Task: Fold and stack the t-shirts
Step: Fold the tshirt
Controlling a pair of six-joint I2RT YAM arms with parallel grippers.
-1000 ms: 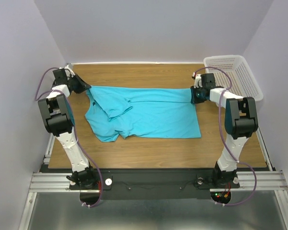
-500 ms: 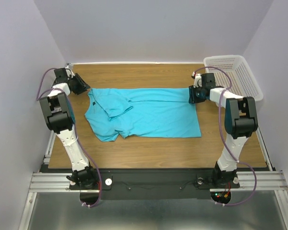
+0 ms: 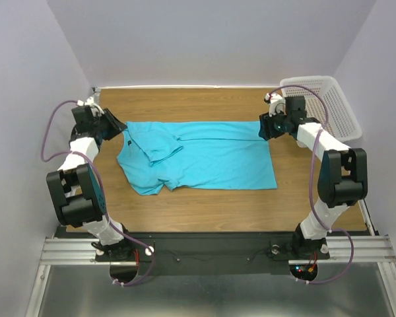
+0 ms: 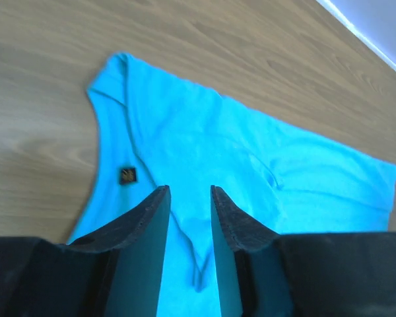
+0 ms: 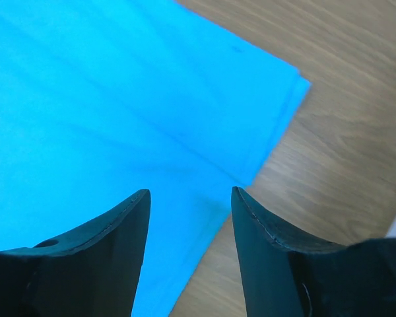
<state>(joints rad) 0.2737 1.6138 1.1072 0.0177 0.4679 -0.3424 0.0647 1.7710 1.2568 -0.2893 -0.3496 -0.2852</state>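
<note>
One turquoise t-shirt [image 3: 204, 155] lies flat across the wooden table, its far side folded over with a sleeve on top. My left gripper [image 3: 119, 125] hovers at the shirt's far left corner, by the collar. In the left wrist view the gripper [image 4: 189, 190] is open, and only the shirt [image 4: 251, 152] and its small neck label [image 4: 127, 175] show below the gap. My right gripper [image 3: 264, 127] hangs over the shirt's far right corner. In the right wrist view it [image 5: 190, 193] is open above the hem edge [image 5: 264, 145], holding nothing.
A white perforated basket [image 3: 323, 99] stands at the table's far right corner, just behind the right arm. Bare wood [image 3: 204, 201] runs between the shirt and the near edge. Walls close in the table on the left, back and right.
Both grippers opened and let go of the shirt's far corners. The shirt has settled flat. Both arms shifted, the left elbow swinging toward the near side.
</note>
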